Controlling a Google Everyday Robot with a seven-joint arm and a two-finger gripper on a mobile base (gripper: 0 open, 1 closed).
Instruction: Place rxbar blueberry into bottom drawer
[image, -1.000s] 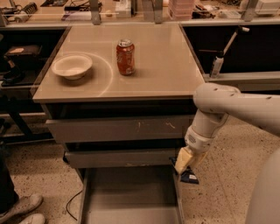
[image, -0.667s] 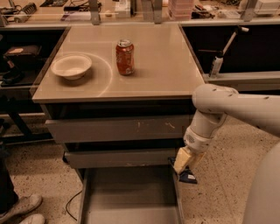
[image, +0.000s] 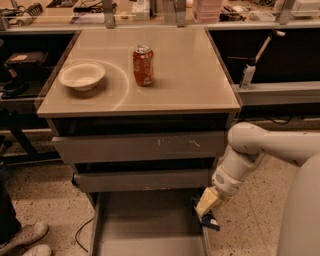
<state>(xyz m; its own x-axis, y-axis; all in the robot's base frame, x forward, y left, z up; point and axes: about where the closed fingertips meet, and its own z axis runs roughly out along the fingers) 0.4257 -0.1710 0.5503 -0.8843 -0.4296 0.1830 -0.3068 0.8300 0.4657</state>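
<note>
A Google Everyday Robot's white arm (image: 260, 150) reaches down from the right of the frame beside a grey metal cabinet, its gripper (image: 206, 215) hanging low at the right-hand edge of the open bottom drawer (image: 150, 225). The yellowish jaws stand narrow, closed on the rxbar blueberry (image: 212, 223), a small dark navy-blue bar whose lower end pokes out beneath them. The bar sits right at the drawer's right side wall, above the tray rather than lying on its plain grey floor; whether it touches the wall cannot be told from this view. The bottom drawer is pulled well out toward the camera, a wide shallow tray. Above it, 2 more grey drawers are stacked: the middle drawer (image: 142, 180) and the top drawer (image: 140, 147), the latter with pale scuff marks on its front. On the beige tabletop (image: 195, 80) that caps the cabinet, an orange-red soda can (image: 143, 65) stands upright near the centre, and a shallow white bowl (image: 82, 76) rests to its left, apart from the can. Behind the cabinet runs a cluttered workbench (image: 150, 12), its items too small to name. On the speckled floor (image: 40, 200) at the lower left, a pair of light-coloured shoes (image: 25, 239) enters the frame, and a thin dark cable (image: 80, 231) trails beside the drawer's left wall.
</note>
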